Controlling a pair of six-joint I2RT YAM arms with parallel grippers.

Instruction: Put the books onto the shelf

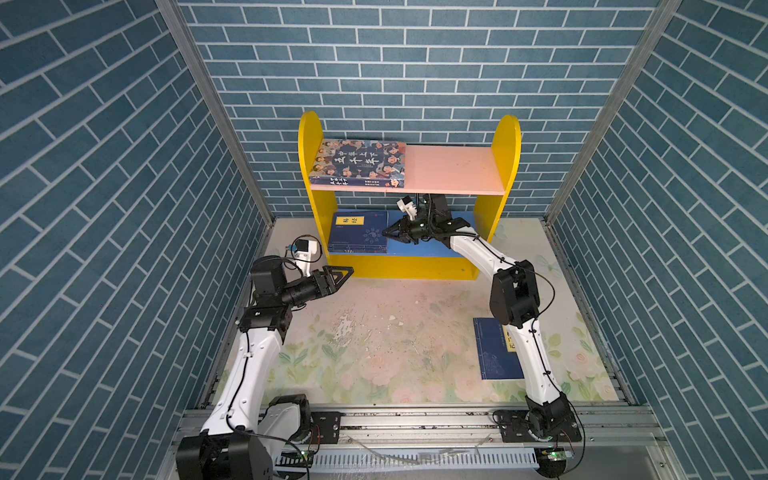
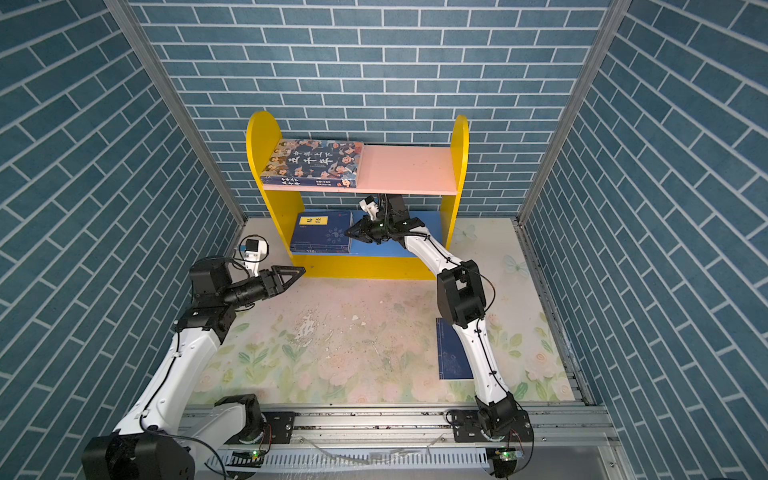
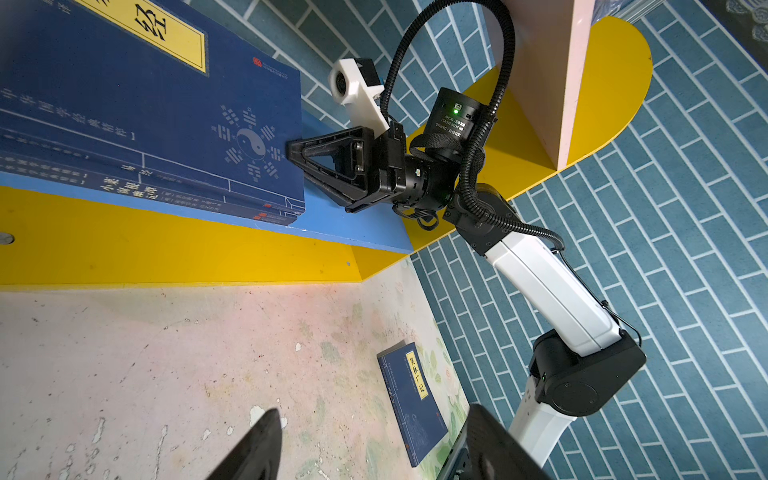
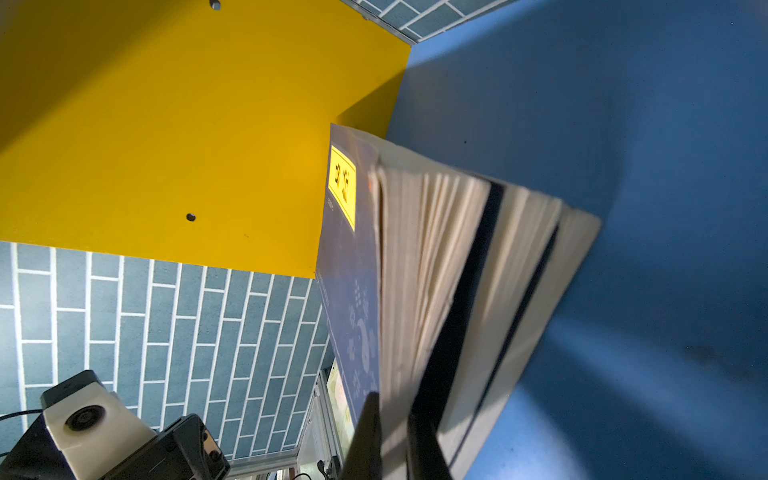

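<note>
The shelf (image 1: 309, 145) stands at the back. The cartoon-faces book (image 1: 359, 162) lies flat on the left of its pink upper board (image 1: 453, 168). Three navy books (image 1: 359, 232) lie stacked on the left of the blue lower board (image 1: 432, 249). My right gripper (image 1: 386, 233) reaches in under the pink board, jaws closed on the right edge of the top navy book (image 3: 166, 124). Another navy book (image 1: 494, 349) lies flat on the table at the right, partly hidden by the right arm. My left gripper (image 1: 348, 272) hovers open and empty by the shelf's front left corner.
Blue brick-pattern walls (image 1: 124, 208) close in the left, right and back sides. The floral table mat (image 1: 374, 332) is worn and flaking in the middle. A metal rail (image 1: 415, 419) with both arm bases runs along the front edge.
</note>
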